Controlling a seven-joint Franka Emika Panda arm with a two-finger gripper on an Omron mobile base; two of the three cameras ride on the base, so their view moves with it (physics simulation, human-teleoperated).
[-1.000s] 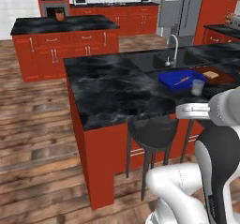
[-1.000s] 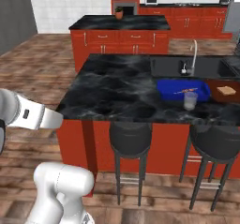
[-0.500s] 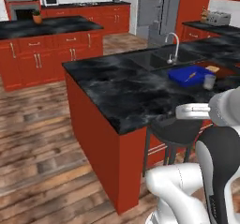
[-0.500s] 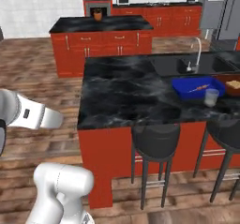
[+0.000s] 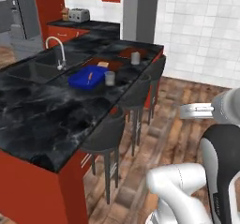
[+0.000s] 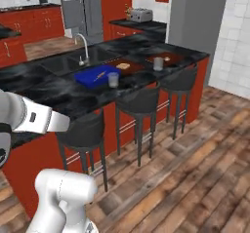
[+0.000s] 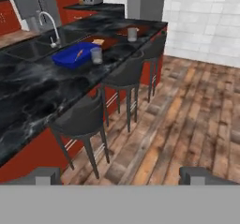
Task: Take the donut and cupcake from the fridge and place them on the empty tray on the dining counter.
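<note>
The dining counter (image 6: 53, 88) (image 5: 42, 120) (image 7: 33, 94) runs along my left, black marble over red cabinets. Near its far end lies the plain red-brown tray (image 6: 167, 57) (image 5: 127, 53) (image 7: 125, 30), with a grey cup (image 6: 157, 63) at its near edge. The grey fridge (image 6: 77, 7) (image 7: 29, 2) stands beyond the counter, doors shut. The donut and the cupcake are out of view. My gripper (image 7: 124, 176) is open, its fingertips (image 7: 46, 175) far apart with nothing between them, and it hangs over the wood floor beside the stools.
A blue tray (image 6: 96, 76), a glass (image 6: 113, 79) and a like tray with a bread slice (image 6: 123, 66) sit mid-counter by the sink faucet (image 6: 84, 46). Dark stools (image 6: 139, 103) (image 5: 107, 133) line the counter's near side. Open wood floor (image 7: 187, 120) lies to the right, and a toaster (image 6: 140, 15) stands behind.
The whole picture has shifted: the base has driven and turned round the counter's end, so I now look along its stool side. Nothing on the counter has moved.
</note>
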